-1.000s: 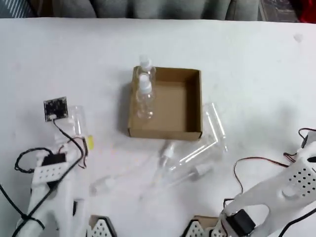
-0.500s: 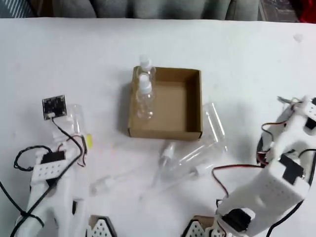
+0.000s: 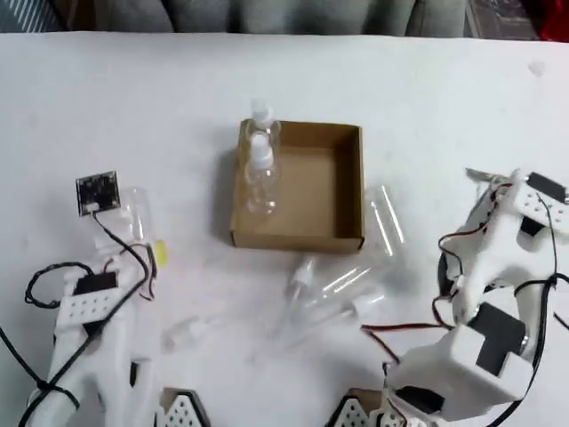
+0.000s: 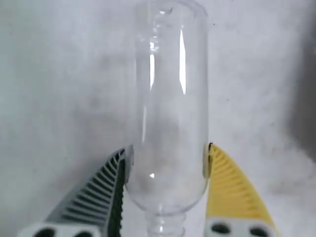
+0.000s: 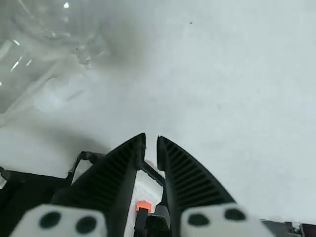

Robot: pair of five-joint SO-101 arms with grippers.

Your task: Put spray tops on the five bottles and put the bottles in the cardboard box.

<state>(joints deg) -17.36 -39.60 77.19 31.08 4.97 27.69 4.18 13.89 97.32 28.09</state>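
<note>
risk | left gripper (image 4: pixel 165 153) clamped on clear bottle (image 4: pixel 168 94) (slick, rounded shoulder) near table (image 3: pixel 444 89) left edge; may squirt free | right gripper (image 5: pixel 151 140) fingers together, empty; could scatter loose spray tops (image 3: pixel 300 276)

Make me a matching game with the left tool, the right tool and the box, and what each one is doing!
Things:
1. left tool
2. right tool
3. cardboard box

States:
A. shut, with nothing in it
B. has two capped bottles inside
C. gripping a clear bottle

Pairs: 1-C, 2-A, 3-B
</note>
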